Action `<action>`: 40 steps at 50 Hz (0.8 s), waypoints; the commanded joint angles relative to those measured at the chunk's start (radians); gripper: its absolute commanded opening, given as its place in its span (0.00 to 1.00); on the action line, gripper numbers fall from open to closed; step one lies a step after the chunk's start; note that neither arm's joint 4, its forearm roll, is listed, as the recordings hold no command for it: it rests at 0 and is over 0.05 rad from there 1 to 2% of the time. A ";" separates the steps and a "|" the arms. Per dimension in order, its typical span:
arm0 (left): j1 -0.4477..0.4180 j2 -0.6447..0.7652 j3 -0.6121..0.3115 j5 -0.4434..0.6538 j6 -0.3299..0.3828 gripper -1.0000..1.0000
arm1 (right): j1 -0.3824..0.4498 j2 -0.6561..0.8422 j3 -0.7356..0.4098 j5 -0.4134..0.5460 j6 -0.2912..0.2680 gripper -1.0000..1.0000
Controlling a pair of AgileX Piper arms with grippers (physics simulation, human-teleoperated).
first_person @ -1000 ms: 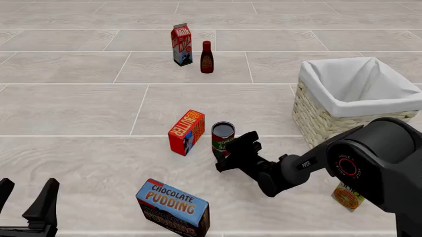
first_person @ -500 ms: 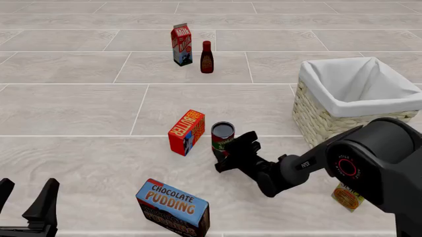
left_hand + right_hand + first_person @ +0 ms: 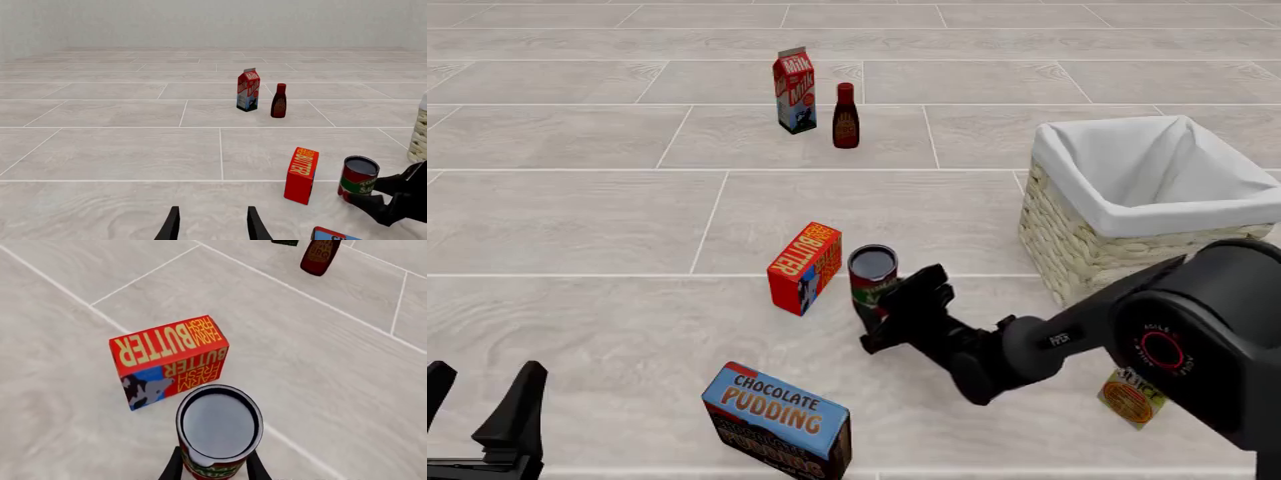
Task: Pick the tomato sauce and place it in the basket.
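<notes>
Red-labelled and dark-topped, the tomato sauce can [image 3: 873,281] stands on the pale tiled bench near its middle, just beside a red butter box [image 3: 803,267] on its left. Your right claw [image 3: 910,300] has its fingers closed against the can's lower sides; the right wrist view shows one dark finger [image 3: 175,466] on each flank of the label, so it is holding the can. From the front the can looks tipped a little toward the butter box, though its base is hidden behind the claw, so you cannot tell whether it has left the bench.

The wicker basket [image 3: 1065,238] with its white lining sits well apart, to the right and slightly farther back.

The grip is low on the can, so the likeliest trouble is the can pivoting or slipping out as you raise it. The butter box is close enough that a sideways drift could knock it over. On the way across, too low a carry would strike the basket's near rim.

Your left claw [image 3: 211,226] hangs over the near left corner with its fingers apart and nothing between them. A chocolate pudding box [image 3: 778,420] lies close to you. A small carton [image 3: 1129,399] is mostly hidden behind the right arm and its label is unreadable.
</notes>
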 commanded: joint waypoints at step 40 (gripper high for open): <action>0.000 0.000 0.000 0.000 0.000 1.00 | 0.017 -0.903 0.109 0.527 -0.003 0.00</action>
